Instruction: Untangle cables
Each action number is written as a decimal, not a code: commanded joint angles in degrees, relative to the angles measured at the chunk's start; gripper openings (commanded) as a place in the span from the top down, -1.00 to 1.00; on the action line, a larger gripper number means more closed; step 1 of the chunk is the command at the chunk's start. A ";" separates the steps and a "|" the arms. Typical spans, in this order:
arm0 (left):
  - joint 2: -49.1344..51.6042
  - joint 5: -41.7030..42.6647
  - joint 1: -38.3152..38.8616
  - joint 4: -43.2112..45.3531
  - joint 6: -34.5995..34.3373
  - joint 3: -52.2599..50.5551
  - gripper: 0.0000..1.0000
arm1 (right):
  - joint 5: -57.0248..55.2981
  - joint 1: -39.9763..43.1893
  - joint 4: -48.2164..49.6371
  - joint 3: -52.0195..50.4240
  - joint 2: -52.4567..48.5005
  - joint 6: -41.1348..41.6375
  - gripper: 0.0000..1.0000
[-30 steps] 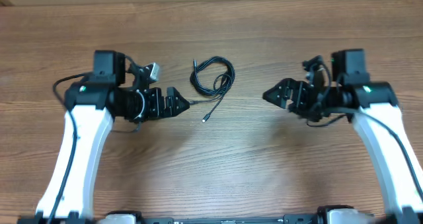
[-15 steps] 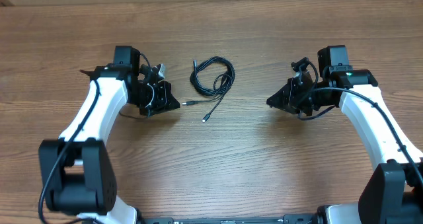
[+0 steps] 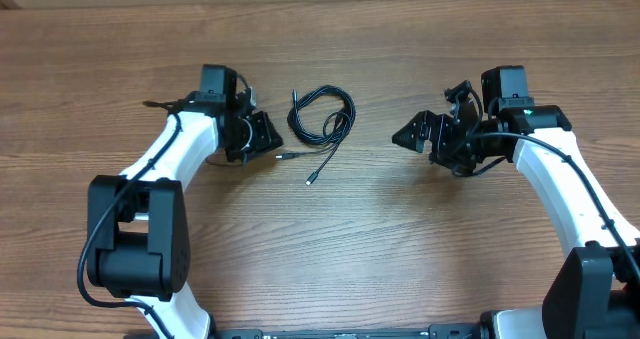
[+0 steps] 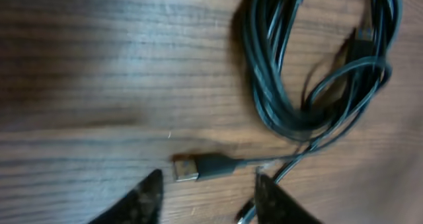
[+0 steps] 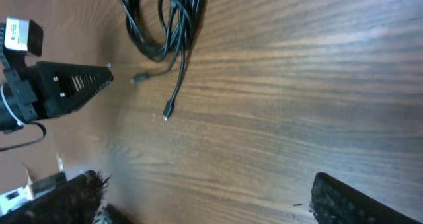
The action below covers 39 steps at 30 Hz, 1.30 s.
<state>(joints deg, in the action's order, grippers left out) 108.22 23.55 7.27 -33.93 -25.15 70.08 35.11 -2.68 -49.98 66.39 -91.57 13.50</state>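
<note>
While the cables (image 3: 322, 116) lie coiled on the table (image 3: 350, 249) between both arms, the left claw (image 3: 270, 142) stands partly open just behind a silver plug (image 4: 187, 168), gripping nothing; the right claw (image 3: 405, 136) gapes wide, empty.

One wooden counter (image 3: 400, 269) holds two robot arms, a left arm (image 3: 175, 151) and a right arm (image 3: 555, 174), each with one pair of jaws. Between the left jaws and the right jaws lies one coiled bundle of thin black cables (image 3: 322, 119); the separate cords cannot be counted. Two plug ends trail out of it: one silver-tipped plug (image 4: 186, 168) just ahead of the left jaws and one small plug (image 3: 311, 180) farther off.
</note>
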 commanded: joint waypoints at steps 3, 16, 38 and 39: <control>0.44 -9.64 4.24 2.56 -8.61 1.11 0.13 | -2.51 -0.26 3.41 1.18 -0.07 0.02 -0.99; 0.44 -29.14 13.00 13.46 -14.29 1.11 0.43 | -2.58 -0.26 4.90 1.18 -0.07 0.00 -0.99; 8.04 -29.49 13.97 17.97 -14.25 1.09 0.38 | -2.58 -0.26 4.90 1.18 -0.07 0.00 -1.00; 8.04 -29.53 13.97 17.38 -14.21 1.09 0.45 | -2.58 -0.26 4.90 1.18 -0.07 0.00 -1.00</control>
<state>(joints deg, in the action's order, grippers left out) 115.20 -5.19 20.93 -15.29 -39.03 70.30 32.75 -2.68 -45.47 66.39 -91.57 13.52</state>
